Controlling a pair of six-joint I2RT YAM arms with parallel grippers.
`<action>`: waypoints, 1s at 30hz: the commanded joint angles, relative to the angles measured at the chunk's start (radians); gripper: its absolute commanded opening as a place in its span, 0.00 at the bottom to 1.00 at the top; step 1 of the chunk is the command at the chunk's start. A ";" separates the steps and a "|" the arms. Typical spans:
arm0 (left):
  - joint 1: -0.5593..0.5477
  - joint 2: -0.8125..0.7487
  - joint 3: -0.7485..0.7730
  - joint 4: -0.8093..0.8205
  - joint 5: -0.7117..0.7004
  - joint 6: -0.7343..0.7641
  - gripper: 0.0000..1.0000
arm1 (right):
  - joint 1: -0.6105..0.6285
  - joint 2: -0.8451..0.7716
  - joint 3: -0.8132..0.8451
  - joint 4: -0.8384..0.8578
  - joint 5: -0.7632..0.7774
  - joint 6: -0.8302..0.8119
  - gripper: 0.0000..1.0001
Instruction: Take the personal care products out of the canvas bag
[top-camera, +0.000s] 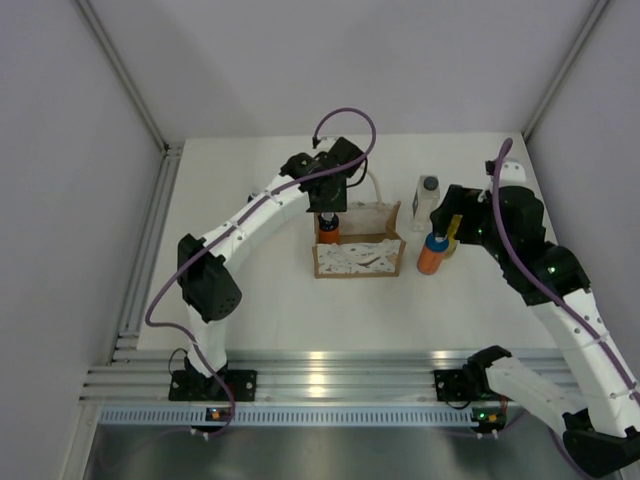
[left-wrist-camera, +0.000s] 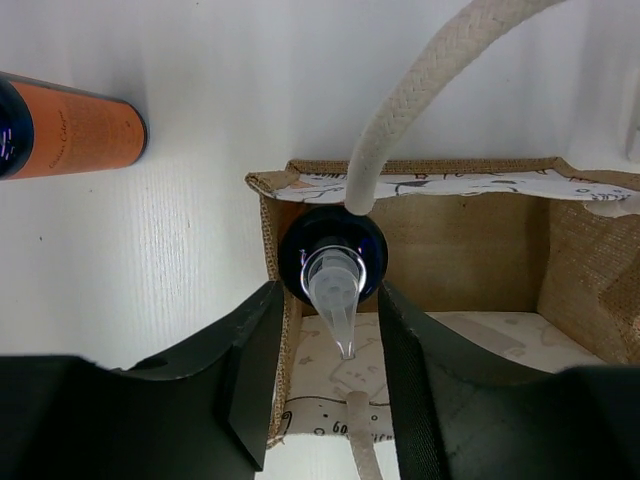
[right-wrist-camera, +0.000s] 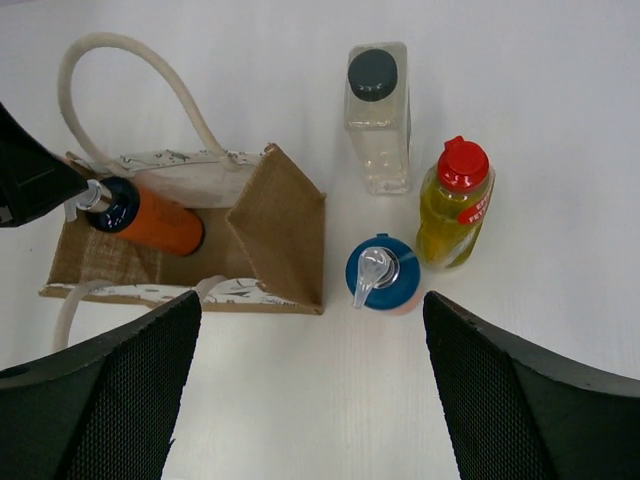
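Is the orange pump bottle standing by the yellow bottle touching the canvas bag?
Apart. The right wrist view shows a strip of bare table between the orange pump bottle and the canvas bag's nearest corner; the top view agrees.

Bright, even light from above washes the white table (top-camera: 270, 310), and shadows are short and soft. A glare streak lies on the aluminium rail (top-camera: 320, 362) along the table's near edge. In the left wrist view the pump bottle (left-wrist-camera: 335, 262) carries small glints on its nozzle, and the label of the orange bottle (left-wrist-camera: 80, 130) is blurred. The right wrist view is sharp.
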 joint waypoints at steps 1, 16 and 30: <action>-0.003 0.019 0.040 -0.022 -0.037 -0.034 0.47 | -0.013 0.007 0.019 -0.013 -0.042 -0.007 0.88; -0.003 0.050 0.054 -0.022 -0.026 -0.059 0.37 | -0.013 0.047 0.056 -0.013 -0.076 -0.086 0.88; -0.003 0.048 0.031 -0.022 -0.018 -0.065 0.26 | -0.014 0.064 0.055 -0.011 -0.098 -0.087 0.87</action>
